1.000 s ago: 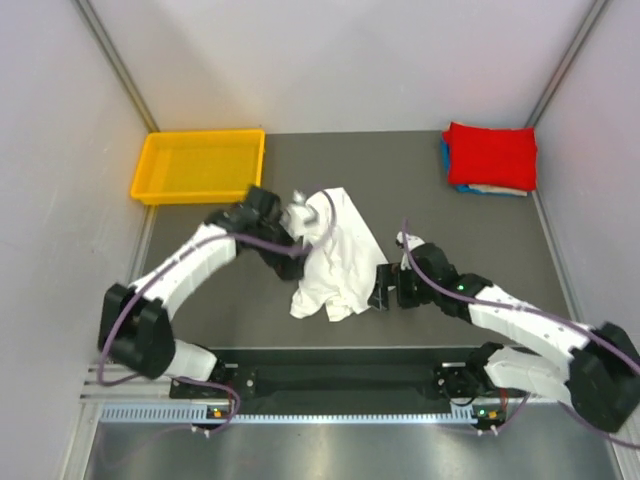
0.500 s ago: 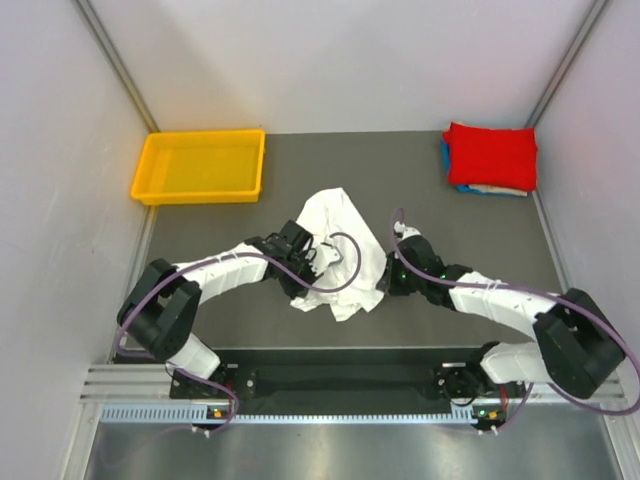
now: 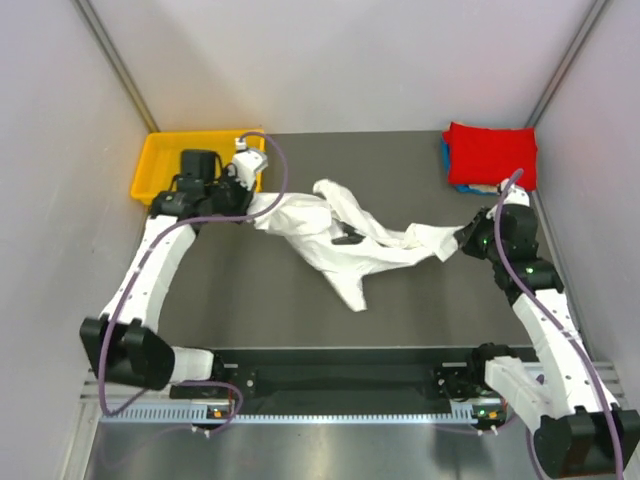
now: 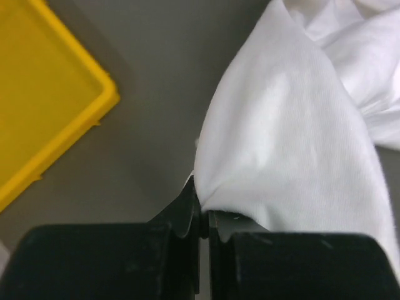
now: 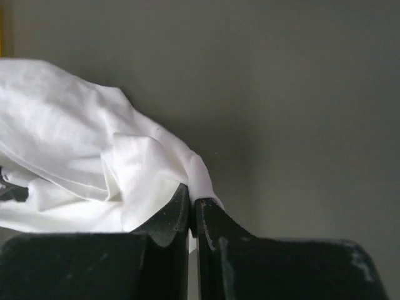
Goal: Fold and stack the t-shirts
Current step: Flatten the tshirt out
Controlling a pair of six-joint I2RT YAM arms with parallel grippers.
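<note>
Left gripper [image 3: 252, 203] is pinching one edge of the white shirt [image 3: 340, 240]. Its jaws are nearly together with a thin fold of cloth caught between the tips. In the left wrist view the cloth is fanning out ahead of and to the right of the fingertips [image 4: 186, 215].

Yellow tray [image 3: 150, 172] is sitting just behind and to the left of this gripper, apart from the cloth. One tray corner is showing at the upper left of the left wrist view.

Right gripper [image 3: 466, 238] is clamping the opposite end of the white shirt, jaws closed down on a small tip of fabric. In the right wrist view the rest of the cloth is bunching out to the left of its fingers, with bare table to their right.

The white shirt is stretching as a twisted, crumpled band between the two grippers, across the middle of the table [image 3: 250, 310]. One loose part is trailing toward the arm bases. Cannot tell whether the middle of the band is resting on the table or hanging just above it.

Folded red shirt [image 3: 490, 153] is lying beyond the right gripper at the far right corner, on top of a small stack. A blue shirt [image 3: 445, 158] and a cream shirt [image 3: 480, 188] are peeking out at the edges under it. The stack is sitting well apart from the white shirt.
</note>
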